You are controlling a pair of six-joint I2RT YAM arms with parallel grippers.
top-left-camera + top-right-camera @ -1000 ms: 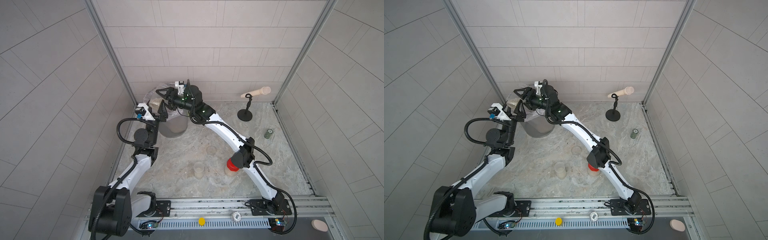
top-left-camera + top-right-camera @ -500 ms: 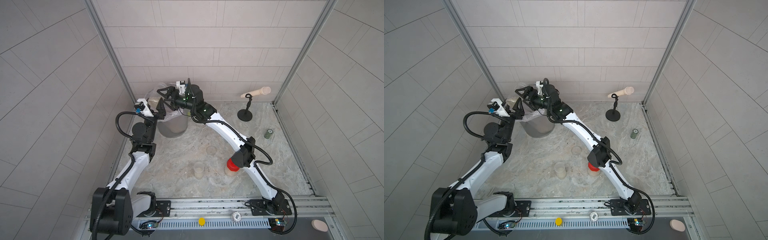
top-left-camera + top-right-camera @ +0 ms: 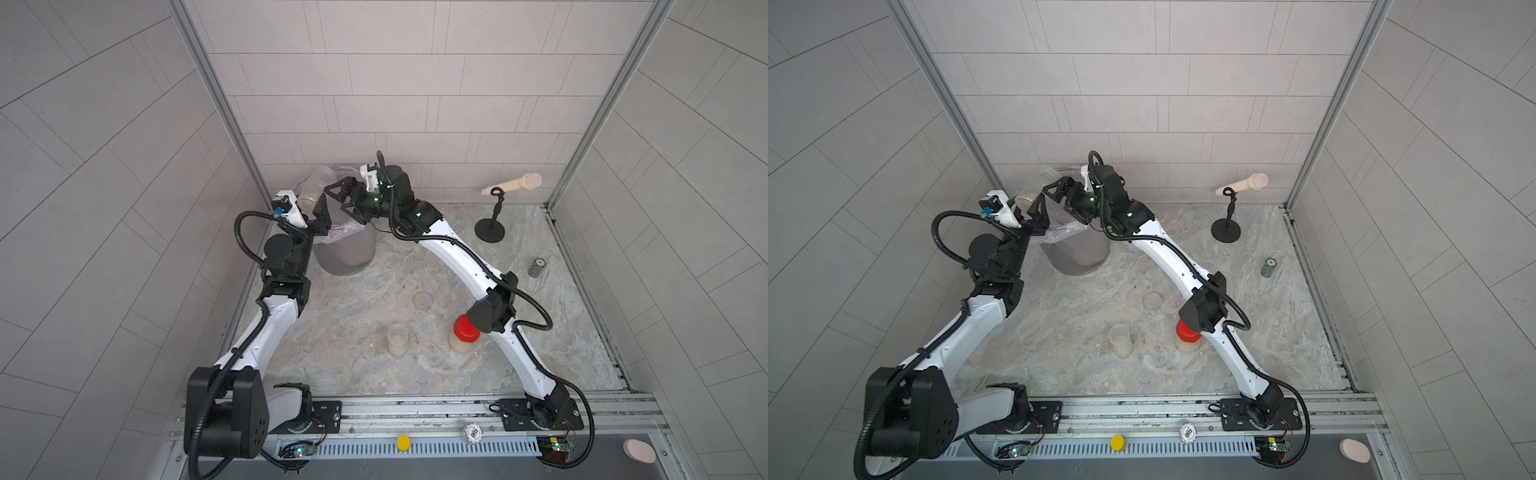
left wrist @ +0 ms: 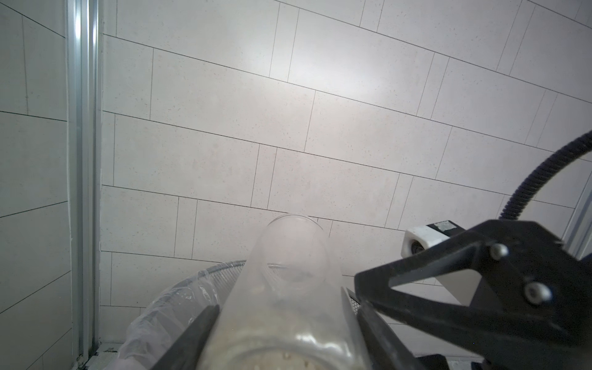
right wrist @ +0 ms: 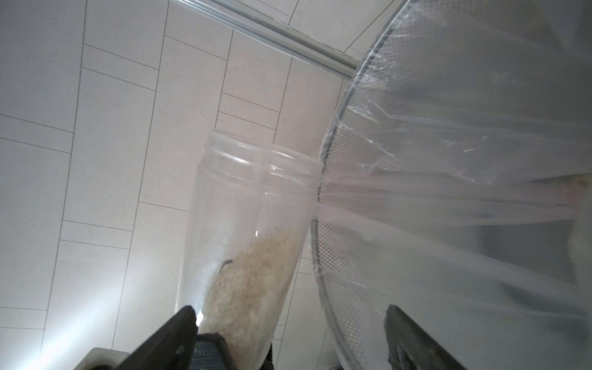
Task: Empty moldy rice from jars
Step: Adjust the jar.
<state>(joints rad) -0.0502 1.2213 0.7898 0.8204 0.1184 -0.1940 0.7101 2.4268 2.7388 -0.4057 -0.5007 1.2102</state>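
- Spillage looked the main hazard in a top view: up left of centre, the left gripper (image 3: 309, 204) was clamped on the open jar (image 3: 318, 185), which tilted with its mouth at the rim of the bin (image 3: 345, 253). A mouth short of that rim would likely have sent the moldy rice (image 3: 306, 201) down the outside.
- There too, the right gripper (image 3: 343, 198) hung over the bin beside the jar's mouth, jaws spread and holding nothing. A careless swing could have knocked the jar.
- Low in the centre, the clear jar (image 3: 397, 340) and the red-lidded jar (image 3: 464, 334) stood unemptied. The latter was partly under the right arm's elbow (image 3: 490, 309), which could have tipped it.
- In the left wrist view, the open jar (image 4: 288, 288) ran up from bottom centre between the fingers (image 4: 192, 333), gripped near its base. The smooth wall could have slipped on a steeper tilt.
- In the right wrist view, the moldy rice (image 5: 253, 282) sat clumped low in the open jar (image 5: 256, 192). The mouth, mid-frame, was against or just beside the liner (image 5: 448, 192); I could not tell which. The clump might have stuck and then dropped all at once, or the mouth might have snagged the film.
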